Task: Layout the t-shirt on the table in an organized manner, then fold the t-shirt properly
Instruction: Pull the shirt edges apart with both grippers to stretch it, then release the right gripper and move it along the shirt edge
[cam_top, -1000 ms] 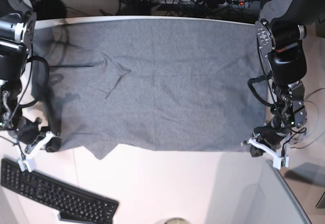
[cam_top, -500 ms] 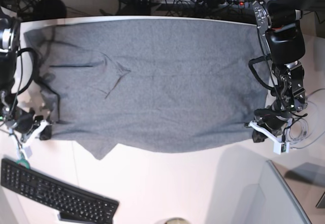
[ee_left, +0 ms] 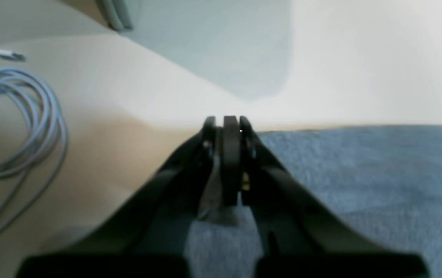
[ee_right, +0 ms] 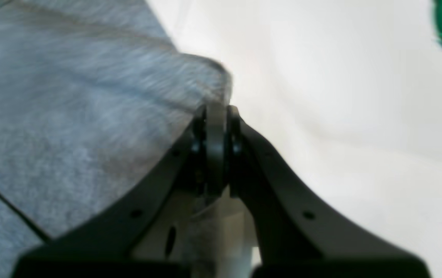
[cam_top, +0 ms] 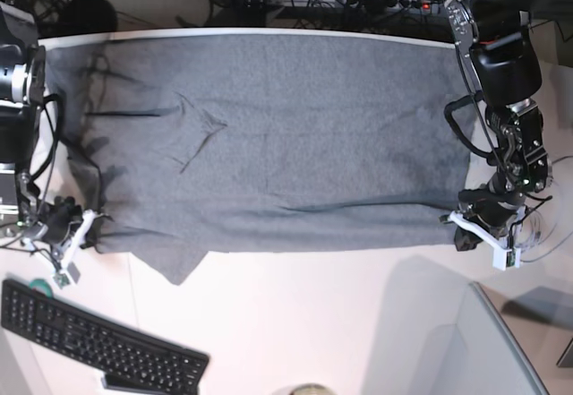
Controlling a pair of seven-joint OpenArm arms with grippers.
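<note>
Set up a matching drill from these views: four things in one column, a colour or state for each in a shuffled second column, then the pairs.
1. t-shirt
2. keyboard
3. coiled cable
4. left gripper

A. black, at the table's near corner
B. shut on cloth
C. grey, spread flat
D. pale, looped beside the shirt

Pairs: 1-C, 2-A, 3-D, 4-B

Saw white surface (cam_top: 295, 323), curved far edge. Grey t-shirt (cam_top: 269, 135) lay spread flat across far half, a few creases toward my right. Black keyboard (cam_top: 94, 341) sat on near corner, apart from shirt. Coiled grey cable (ee_left: 16, 123) lay beside shirt's edge.
</note>
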